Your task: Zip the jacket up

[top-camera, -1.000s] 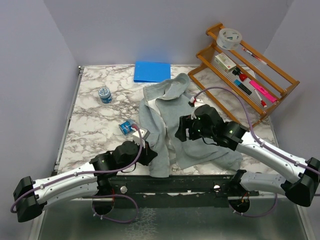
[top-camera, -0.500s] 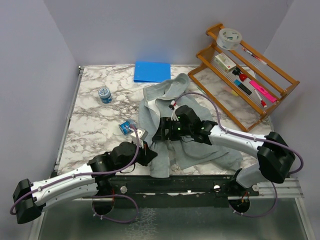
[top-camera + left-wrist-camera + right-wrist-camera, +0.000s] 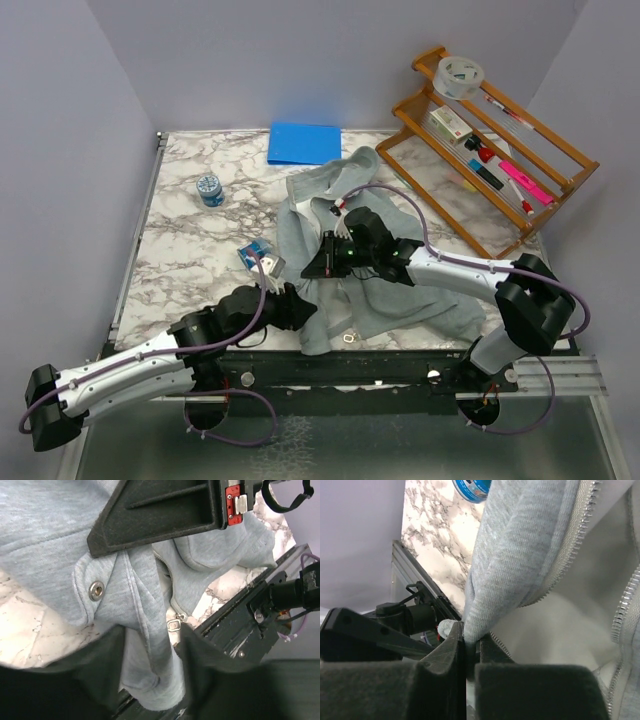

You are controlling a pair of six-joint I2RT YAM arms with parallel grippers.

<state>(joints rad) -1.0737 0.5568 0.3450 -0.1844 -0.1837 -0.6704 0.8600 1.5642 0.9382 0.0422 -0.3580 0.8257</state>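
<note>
Lying rumpled at the centre of the marble table [image 3: 190, 250], the grey-green jacket [image 3: 380, 290] is front-up and unzipped, hood toward 12 o'clock and hem at the near edge at 6 o'clock. The two rows of zipper teeth [image 3: 568, 547] stand apart, with the pale lining showing between them. The zipper pull [image 3: 174, 625] hangs loose at the hem, close to a metal snap button [image 3: 96, 590].

Your right gripper [image 3: 322, 262] reaches in from 3 o'clock to the jacket's left front edge. Its fingers [image 3: 445, 652] are pressed together on a raised fold of that fabric, just beside the zipper teeth.

Your left gripper [image 3: 298, 305] sits at 7 o'clock, at the jacket's bottom corner. Its fingers [image 3: 80, 680] stand partly apart, straddling the hem strip without squeezing it, so it holds nothing.

Around the jacket, seen from above: a blue folder [image 3: 304, 143] at 12 o'clock, touching or just under the hood. A small blue-lidded jar [image 3: 209, 189] stands at 10 o'clock, well apart. A small blue packet [image 3: 250, 255] lies at 9 o'clock, near the left arm. A slanted wooden rack [image 3: 560, 150] at 2 o'clock holds pens, a small box and a roll of tape [image 3: 460, 73].
</note>
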